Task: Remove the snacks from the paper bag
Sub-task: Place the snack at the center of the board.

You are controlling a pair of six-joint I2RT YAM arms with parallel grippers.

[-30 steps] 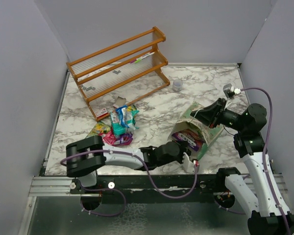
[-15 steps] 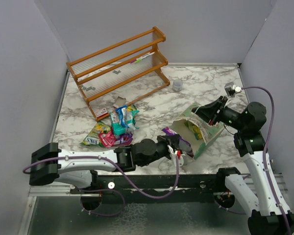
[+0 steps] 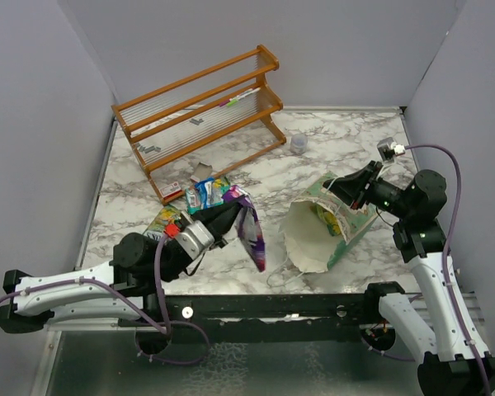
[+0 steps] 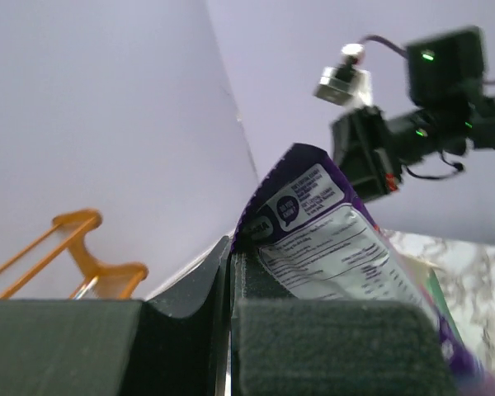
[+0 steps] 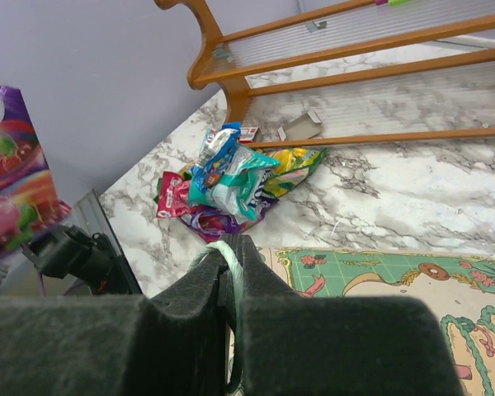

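My left gripper point(image 3: 234, 214) is shut on a purple snack packet point(image 3: 252, 237) and holds it above the table, left of the paper bag. In the left wrist view the packet point(image 4: 330, 235) stands up from the closed jaws point(image 4: 231, 260). The mint-green paper bag point(image 3: 346, 221) lies on its side with its cream mouth point(image 3: 307, 239) facing the near edge. My right gripper point(image 3: 336, 191) is shut on the bag's thin handle, seen as a green band between the jaws point(image 5: 231, 257). A pile of snacks point(image 3: 200, 200) lies on the table; it also shows in the right wrist view point(image 5: 231, 177).
A wooden rack point(image 3: 202, 111) stands at the back left with small white cards point(image 3: 201, 172) at its foot. A small grey cup point(image 3: 299, 143) stands behind the bag. Grey walls close in the left, back and right sides.
My left gripper has drawn back out of the bag's mouth to the left and lifted, carrying the purple packet. The bag's mouth now shows cream with a yellow-green packet still inside. The right gripper has held still.
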